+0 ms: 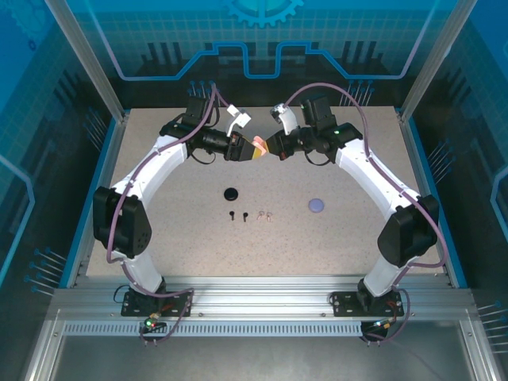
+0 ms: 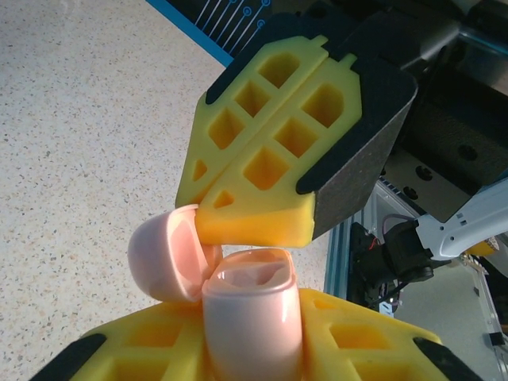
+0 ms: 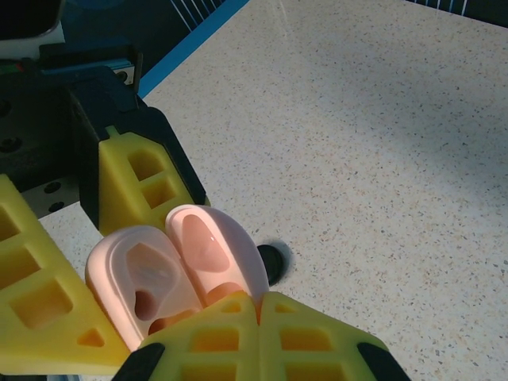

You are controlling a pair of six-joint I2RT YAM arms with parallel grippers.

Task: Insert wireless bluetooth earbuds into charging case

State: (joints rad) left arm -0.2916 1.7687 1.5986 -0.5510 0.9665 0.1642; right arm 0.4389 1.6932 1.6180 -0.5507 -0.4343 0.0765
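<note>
A pale pink charging case (image 2: 252, 317) is held above the table with its lid (image 2: 163, 258) swung open. My left gripper (image 2: 254, 337) is shut on the case body, one yellow finger on each side. My right gripper (image 3: 259, 305) is shut, fingers pressed together, and its tip touches the open lid (image 3: 216, 246) near the hinge. In the top view the two grippers meet at the back centre around the case (image 1: 259, 147). On the table lie two black earbuds (image 1: 238, 215) and two pale pink earbuds (image 1: 265, 214). The case's wells (image 3: 143, 278) look empty.
A closed black round case (image 1: 231, 193) lies just beyond the earbuds, also seen on the table under the held case (image 3: 272, 262). A lilac round case (image 1: 317, 205) sits to the right. A blue rim (image 1: 101, 182) borders the speckled table.
</note>
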